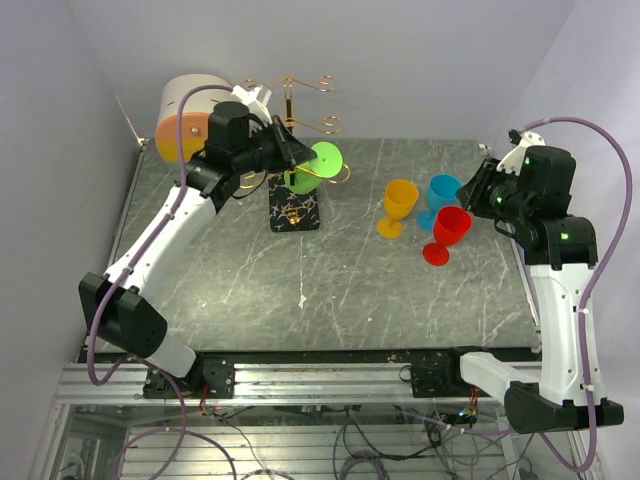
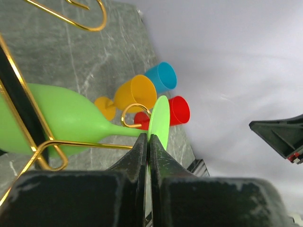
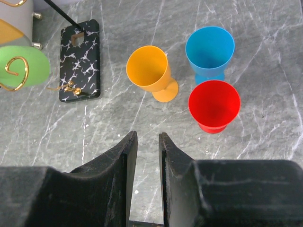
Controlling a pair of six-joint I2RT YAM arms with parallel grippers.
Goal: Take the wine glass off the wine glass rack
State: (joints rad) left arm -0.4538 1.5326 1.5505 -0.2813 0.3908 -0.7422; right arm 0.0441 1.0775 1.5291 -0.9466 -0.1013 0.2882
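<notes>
The green wine glass hangs upside down from a curled gold arm of the wine glass rack, whose black veined base stands on the table. My left gripper is shut on the rim of the glass's round foot. In the left wrist view the green bowl sits left of the gold wire, and my left gripper pinches the foot edge-on. My right gripper is open and empty, above the table near the standing glasses; the right wrist view shows it over bare table.
Orange, blue and red glasses stand upright at the right of the table. A round white-and-orange drawer box stands at the back left behind my left arm. Walls close in on the left, back and right.
</notes>
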